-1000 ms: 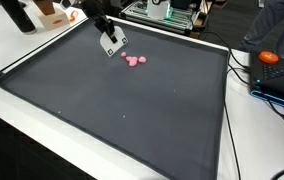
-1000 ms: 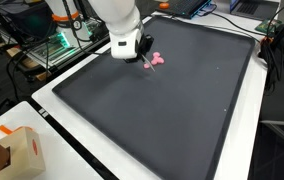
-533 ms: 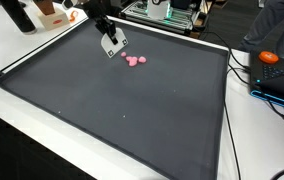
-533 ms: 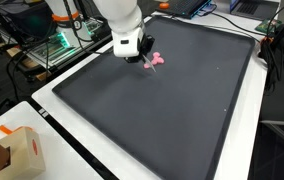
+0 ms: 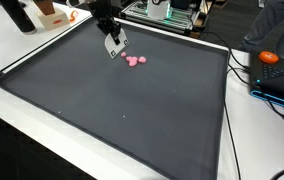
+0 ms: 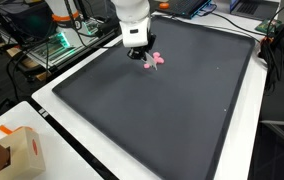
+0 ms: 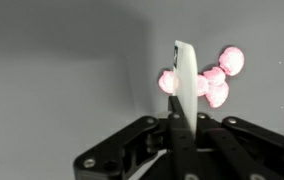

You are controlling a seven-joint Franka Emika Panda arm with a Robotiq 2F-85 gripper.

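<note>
Tool (image 6: pixel 141 54) nearer pink lumps (image 7: pixel 218 90) — wrist-view strip (image 7: pixel 185 80)

No words or numbers can be read anywhere. The white strip (image 7: pixel 185 85) held in the gripper (image 7: pixel 185 122) has some black marking. The cardboard box (image 6: pixel 20 152) has an orange mark, but it is too small to read.

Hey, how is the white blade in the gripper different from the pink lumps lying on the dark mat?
The white blade is one thin, flat strip; the pink lumps are several small rounded pieces in a cluster. The blade stands on edge, clamped in the gripper; the lumps lie loose on the dark mat. Both stand out brightly against the mat, and in the wrist view the blade crosses the cluster.
</note>
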